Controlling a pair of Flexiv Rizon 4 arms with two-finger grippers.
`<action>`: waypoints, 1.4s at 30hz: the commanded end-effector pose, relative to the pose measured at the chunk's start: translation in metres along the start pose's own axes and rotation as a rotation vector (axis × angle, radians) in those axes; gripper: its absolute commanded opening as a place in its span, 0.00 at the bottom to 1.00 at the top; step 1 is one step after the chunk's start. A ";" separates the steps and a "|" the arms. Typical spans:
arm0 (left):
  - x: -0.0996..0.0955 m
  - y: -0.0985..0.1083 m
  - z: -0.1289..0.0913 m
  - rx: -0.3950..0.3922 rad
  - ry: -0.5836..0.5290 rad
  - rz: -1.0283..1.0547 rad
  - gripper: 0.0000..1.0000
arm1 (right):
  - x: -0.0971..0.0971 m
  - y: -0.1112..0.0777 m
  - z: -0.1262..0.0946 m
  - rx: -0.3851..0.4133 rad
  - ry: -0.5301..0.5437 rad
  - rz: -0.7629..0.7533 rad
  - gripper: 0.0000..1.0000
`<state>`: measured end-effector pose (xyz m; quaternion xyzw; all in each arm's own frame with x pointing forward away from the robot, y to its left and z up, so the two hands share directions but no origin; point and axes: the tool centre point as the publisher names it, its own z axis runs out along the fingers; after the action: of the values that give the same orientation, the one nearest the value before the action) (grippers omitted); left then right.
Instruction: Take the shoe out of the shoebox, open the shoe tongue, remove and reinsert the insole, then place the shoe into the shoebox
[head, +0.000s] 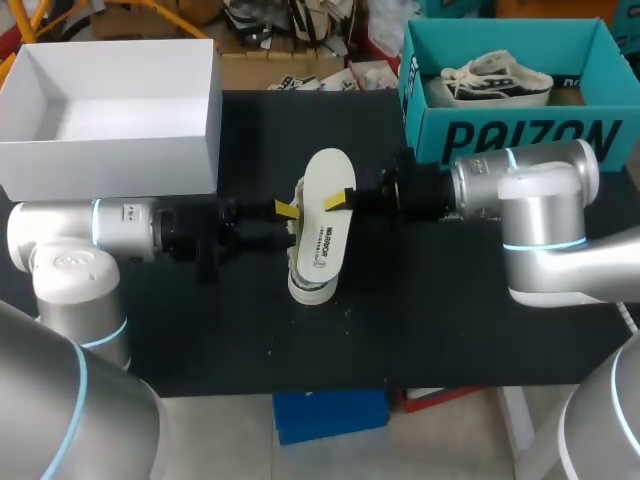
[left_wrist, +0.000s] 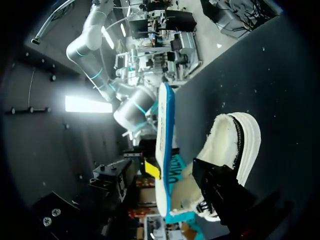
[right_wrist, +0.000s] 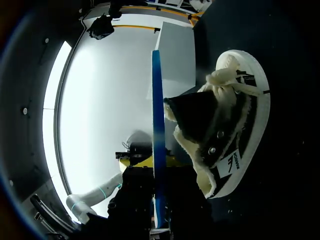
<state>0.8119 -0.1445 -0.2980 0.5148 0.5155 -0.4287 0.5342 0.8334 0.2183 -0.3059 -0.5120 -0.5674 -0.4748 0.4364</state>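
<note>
While the head view shows insole (head: 328, 195) above shoe (head: 310, 285), the right wrist shows right gripper (right_wrist: 157, 169) clamping it; left gripper (head: 287, 210) unclear

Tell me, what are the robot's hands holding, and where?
The right gripper pinches the insole by its long edge, near the middle. The left gripper seems to grip the shoe by its side wall.

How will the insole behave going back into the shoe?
Seen edge-on it is thin yet straight, so the insole probably flexes rather than flops. The right gripper holds it by one side, so it seems light. Fleecy lining in the shoe may drag.
</note>
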 end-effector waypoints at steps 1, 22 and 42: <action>0.005 0.009 0.015 0.006 -0.004 0.004 0.46 | 0.000 -0.001 0.001 -0.003 -0.002 0.000 0.00; 0.004 0.013 0.037 0.053 -0.032 0.009 0.35 | 0.000 -0.001 0.001 -0.003 -0.002 0.000 0.00; 0.003 0.014 0.051 0.076 -0.043 0.007 0.04 | 0.000 -0.001 0.001 -0.003 -0.002 0.000 0.00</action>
<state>0.8301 -0.1892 -0.3009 0.5261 0.4858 -0.4582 0.5265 0.8340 0.2178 -0.3061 -0.5126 -0.5671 -0.4751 0.4358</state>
